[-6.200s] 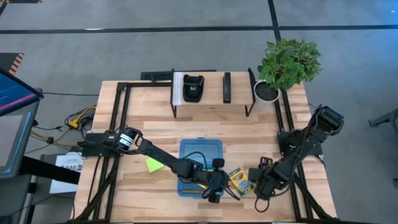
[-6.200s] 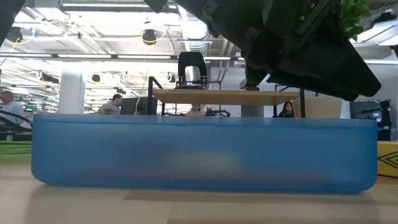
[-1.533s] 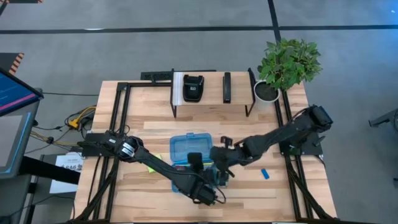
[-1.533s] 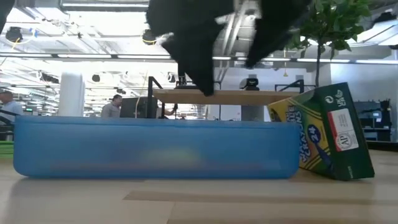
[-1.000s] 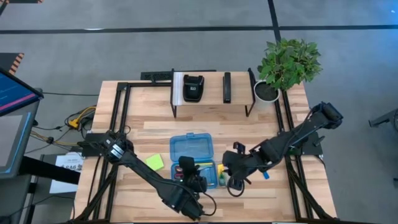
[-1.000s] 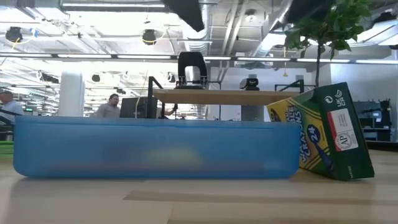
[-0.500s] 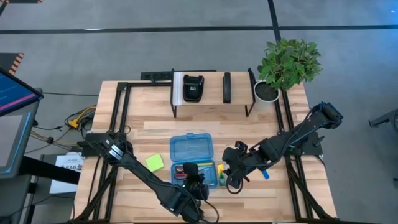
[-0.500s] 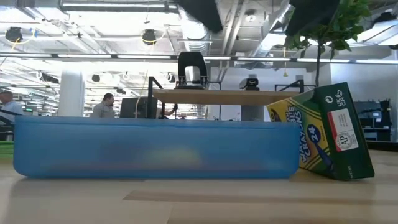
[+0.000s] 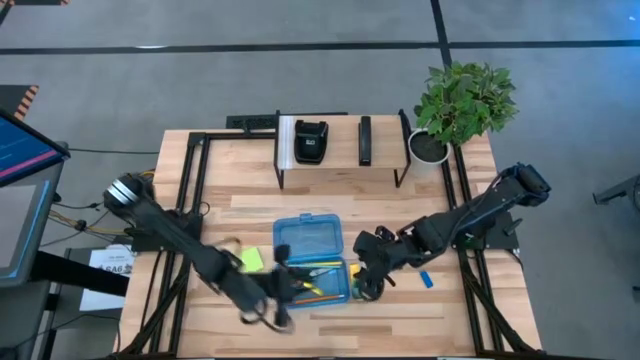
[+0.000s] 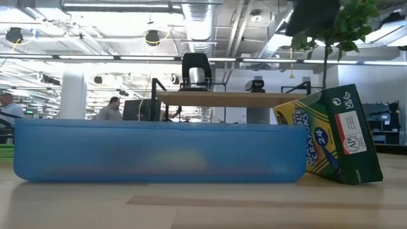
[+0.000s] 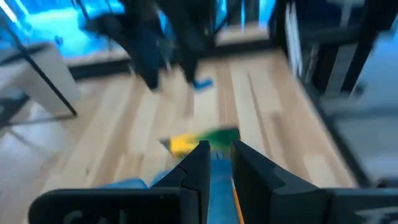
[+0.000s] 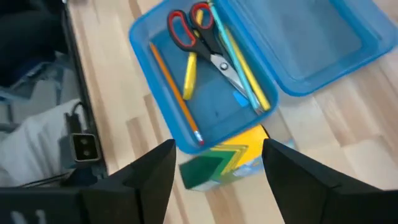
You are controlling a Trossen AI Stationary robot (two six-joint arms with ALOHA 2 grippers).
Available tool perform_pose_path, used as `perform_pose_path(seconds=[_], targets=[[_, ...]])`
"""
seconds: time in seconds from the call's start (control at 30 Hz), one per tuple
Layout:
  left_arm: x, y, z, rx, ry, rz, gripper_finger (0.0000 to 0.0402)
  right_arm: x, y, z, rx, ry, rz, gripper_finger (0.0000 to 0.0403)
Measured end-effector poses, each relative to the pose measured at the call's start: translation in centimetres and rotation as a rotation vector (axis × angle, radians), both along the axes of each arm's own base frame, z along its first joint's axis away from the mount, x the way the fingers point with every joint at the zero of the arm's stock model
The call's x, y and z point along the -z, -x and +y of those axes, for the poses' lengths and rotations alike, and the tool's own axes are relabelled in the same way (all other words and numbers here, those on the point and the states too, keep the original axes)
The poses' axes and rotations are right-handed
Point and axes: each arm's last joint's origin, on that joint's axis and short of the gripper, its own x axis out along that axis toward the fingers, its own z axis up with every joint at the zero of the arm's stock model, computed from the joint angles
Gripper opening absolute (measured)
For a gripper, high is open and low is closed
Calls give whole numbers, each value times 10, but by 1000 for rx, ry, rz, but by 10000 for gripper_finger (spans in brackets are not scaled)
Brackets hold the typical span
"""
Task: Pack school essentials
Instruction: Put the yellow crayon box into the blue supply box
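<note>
Right wrist view showed the right gripper (image 12: 214, 158) with fingers apart above the crayon box (image 12: 227, 160), which leaned against the blue case (image 12: 160, 118) at its 6 o'clock. Scissors (image 12: 205, 43) and pencils (image 12: 174, 96) lay inside. Left gripper (image 11: 216, 163) looked nearly closed, empty.

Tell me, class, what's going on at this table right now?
Two robot arms are packing school things into an open blue case. Scissors and pencils already lie inside. The right gripper hangs over the crayon box, which stands against the case's end, fingers spread. The left gripper is by the case's other end. A sticky-note pad and an eraser remain on the table.
</note>
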Motion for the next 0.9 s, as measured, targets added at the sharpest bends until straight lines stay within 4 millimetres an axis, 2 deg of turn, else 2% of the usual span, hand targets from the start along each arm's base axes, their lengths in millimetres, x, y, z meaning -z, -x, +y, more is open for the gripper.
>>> perform_pose_path(seconds=[0.1, 0.17, 0.3, 0.43, 0.67, 0.9], targets=[[-8, 26, 19, 3, 81, -132, 53, -1, -5, -8, 15, -33, -6, 267], [-7, 40, 30, 6, 118, -181, 53, -1, -8, -13, 24, -55, 4, 272], [-4, 60, 40, 40, 162, -225, 53, 10, -15, -20, 41, -91, 69, 287], [0, 67, 42, 39, 165, -222, 52, 21, -23, -19, 35, -134, 110, 308], [1, 67, 41, 43, 164, -214, 52, 36, -32, -14, 25, -150, 242, 341], [0, 67, 41, 42, 169, -219, 52, 24, -37, -7, 87, -77, 302, 345]])
